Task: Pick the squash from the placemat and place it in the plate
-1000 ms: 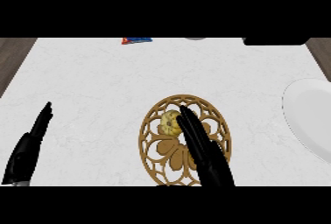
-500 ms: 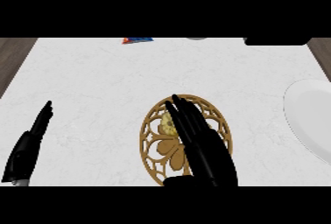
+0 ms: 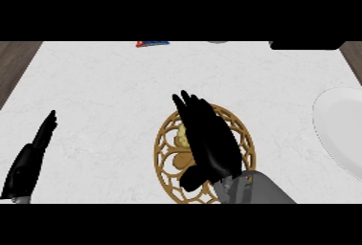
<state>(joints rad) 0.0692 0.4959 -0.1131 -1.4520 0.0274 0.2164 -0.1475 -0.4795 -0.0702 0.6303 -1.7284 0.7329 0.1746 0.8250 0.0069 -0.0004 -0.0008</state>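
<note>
Right hand (image 3: pixel 206 143) spread flat over squash (image 3: pixel 182 138), frame centre, on placemat (image 3: pixel 167 160). Likely rigid, smooth, light, rollable; best wrapped round the middle. Plate (image 3: pixel 338 129) right.

One head view looks steeply down at the counter (image 3: pixel 106 95).

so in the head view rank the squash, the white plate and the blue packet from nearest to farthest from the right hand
1. squash, on the placemat, right under the right hand, at its left edge.
2. white plate, at the view's right edge.
3. blue packet, at the counter's far edge, left of centre.
</note>
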